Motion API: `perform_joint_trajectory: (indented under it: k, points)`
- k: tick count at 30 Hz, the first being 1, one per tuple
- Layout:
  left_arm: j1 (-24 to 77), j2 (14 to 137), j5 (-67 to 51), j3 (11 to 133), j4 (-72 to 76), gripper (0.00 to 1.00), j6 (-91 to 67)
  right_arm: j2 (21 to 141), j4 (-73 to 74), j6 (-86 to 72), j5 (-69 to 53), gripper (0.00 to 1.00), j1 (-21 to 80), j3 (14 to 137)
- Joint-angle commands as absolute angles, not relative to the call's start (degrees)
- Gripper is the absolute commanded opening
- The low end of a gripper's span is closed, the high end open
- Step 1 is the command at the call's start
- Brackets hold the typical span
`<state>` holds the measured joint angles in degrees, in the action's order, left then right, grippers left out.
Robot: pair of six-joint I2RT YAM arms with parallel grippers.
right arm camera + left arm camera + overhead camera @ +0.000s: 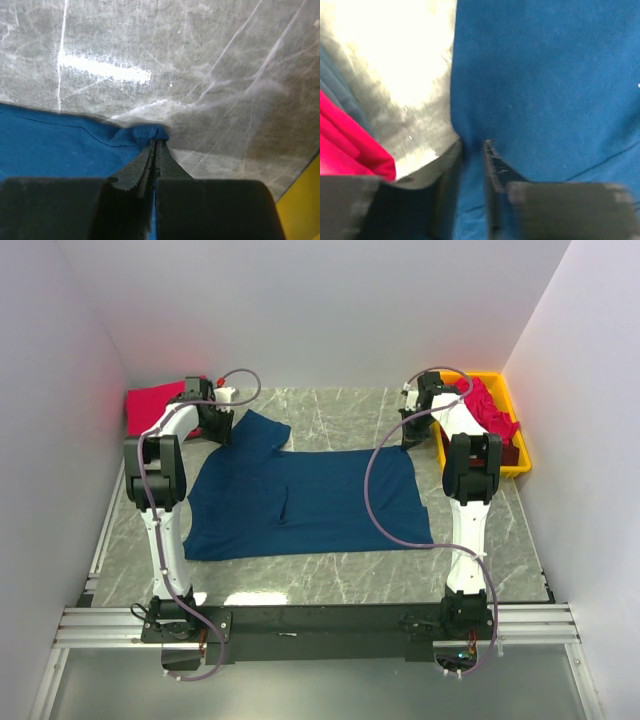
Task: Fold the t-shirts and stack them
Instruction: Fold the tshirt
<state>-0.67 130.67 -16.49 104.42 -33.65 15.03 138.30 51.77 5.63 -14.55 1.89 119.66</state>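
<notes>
A navy blue t-shirt (300, 500) lies spread flat mid-table. At its far-left sleeve, my left gripper (218, 430) is down on the cloth. In the left wrist view its jaws (472, 145) stand a narrow gap apart, with the navy t-shirt (545, 75) edge between them, not pinched. My right gripper (410, 435) is at the shirt's far-right corner. The right wrist view shows it (156, 141) shut on a bunched corner of the navy t-shirt (50, 145), just off the marble.
Folded red-pink shirts (150, 400) sit at the far left, right beside the left gripper (345, 140). A yellow bin (515, 455) at the far right holds more red-pink shirts (490, 410); its edge (300, 210) shows by the right gripper. White walls enclose the table.
</notes>
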Motion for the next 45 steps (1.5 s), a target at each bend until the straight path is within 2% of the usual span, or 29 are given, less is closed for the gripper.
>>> perform_joint_trajectory:
  k: [1,2,5,27,45]
  points:
    - [-0.3,133.4,-15.9,107.1,-34.2,0.24,14.6,136.8,52.5,6.7,-16.0,0.0,2.4,119.9]
    - [-0.4,133.5,-15.6,107.6,-34.5,0.14,14.1,136.8,52.4,6.6,-16.2,0.0,2.4,119.9]
    - [-0.7,132.0,-15.3,107.2,-33.0,0.01,13.1,136.0,52.1,6.9,-16.9,0.0,2.4,120.2]
    - [-6.0,113.8,-24.7,94.2,-28.5,0.0,16.3,127.3,50.4,9.8,-19.4,0.0,0.4,115.8]
    - [-9.7,98.8,-27.4,79.7,-31.4,0.0,25.8,116.9,49.3,12.6,-21.7,0.0,-2.4,103.7]
